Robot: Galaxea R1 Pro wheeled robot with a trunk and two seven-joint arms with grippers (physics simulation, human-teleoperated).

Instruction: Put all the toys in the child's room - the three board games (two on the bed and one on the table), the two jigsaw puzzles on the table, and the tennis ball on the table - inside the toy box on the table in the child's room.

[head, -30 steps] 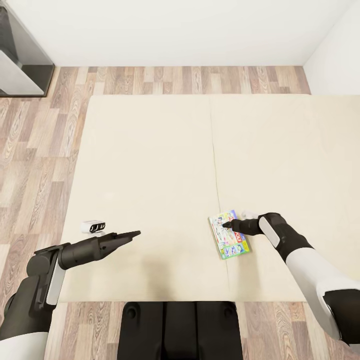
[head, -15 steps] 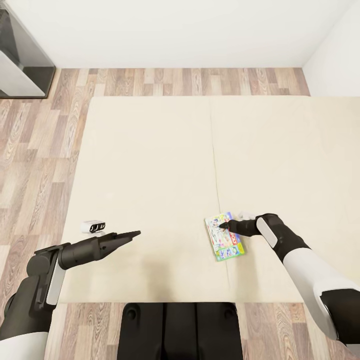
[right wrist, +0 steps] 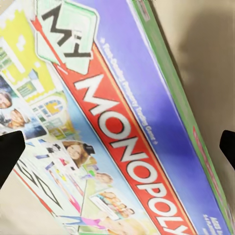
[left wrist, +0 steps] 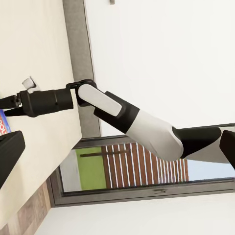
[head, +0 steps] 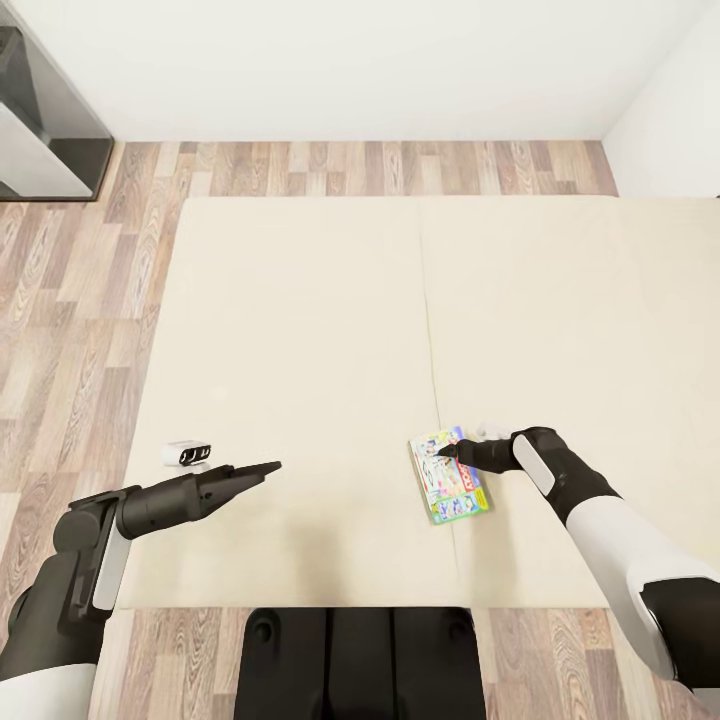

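One board game (head: 449, 476), the Monopoly box, is lying on the bed (head: 300, 320) near its front edge, so by the look of it the task is sitting at an early stage, with no toy box in sight. Well left of the box, the left claw (head: 262, 469) is hovering over the mattress, wide open and empty. At the box, the right claw (head: 447, 451) is spreading wide, its fingertips (right wrist: 10, 149) straddling the cover, gripping nothing yet.

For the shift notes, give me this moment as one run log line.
right gripper: over Monopoly board game, jaws open | game: flat on bed | left gripper: idle, holds nothing
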